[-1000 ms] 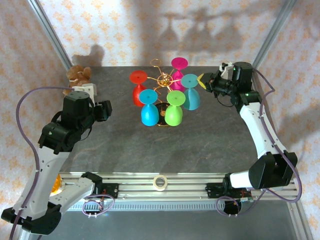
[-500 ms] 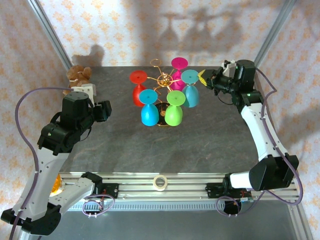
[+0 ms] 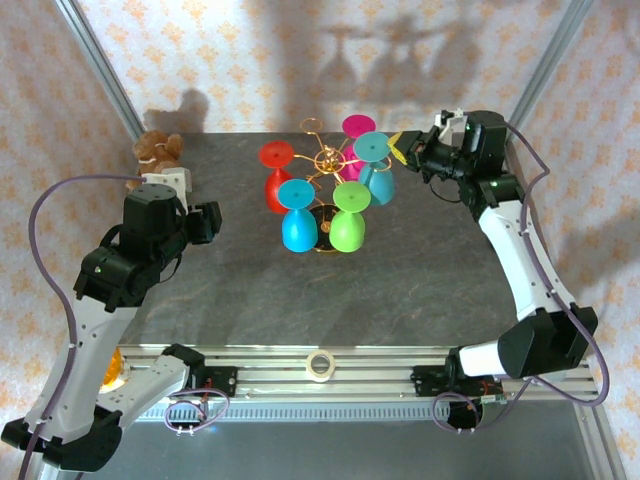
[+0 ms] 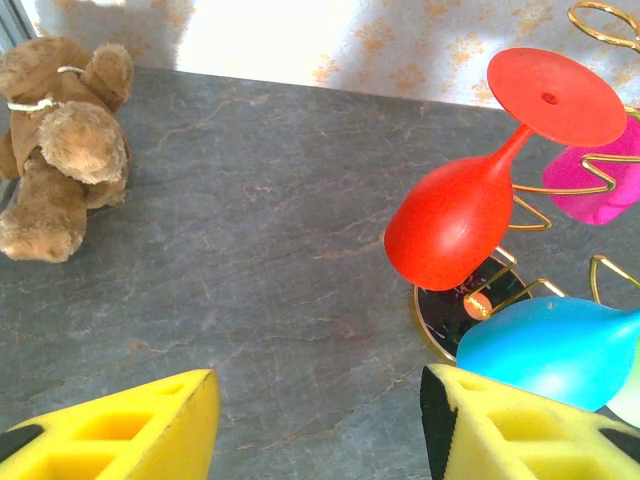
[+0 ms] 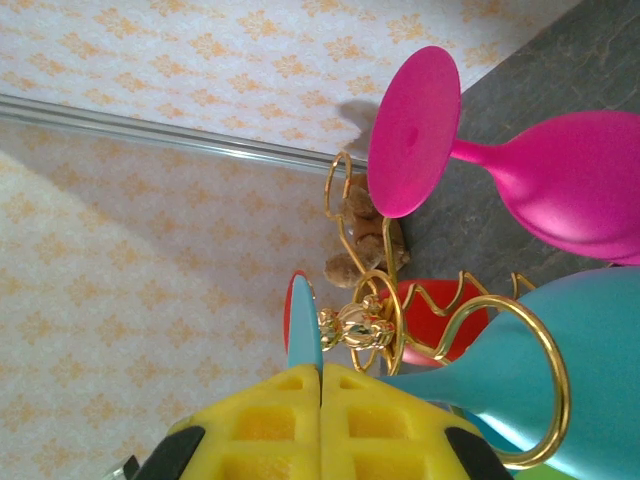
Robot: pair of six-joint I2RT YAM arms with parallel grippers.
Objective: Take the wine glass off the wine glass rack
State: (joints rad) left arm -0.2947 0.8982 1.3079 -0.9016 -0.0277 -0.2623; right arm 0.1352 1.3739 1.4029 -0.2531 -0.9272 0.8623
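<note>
Okay, so my right gripper [image 5: 320, 375] is pinched shut on the thin foot of the teal plastic wine glass [image 5: 560, 340]. That glass hangs in a loop on the right side of the gold wire wine glass rack [image 5: 360, 325]. I'd ease it level out of the wire's open end, clear of the neighbouring pink plastic glass [image 5: 570, 185]. Left gripper [image 4: 318, 400] hangs half-open, empty. Versus a second ago, the teal glass and gripper have shifted back and slightly left.
</note>
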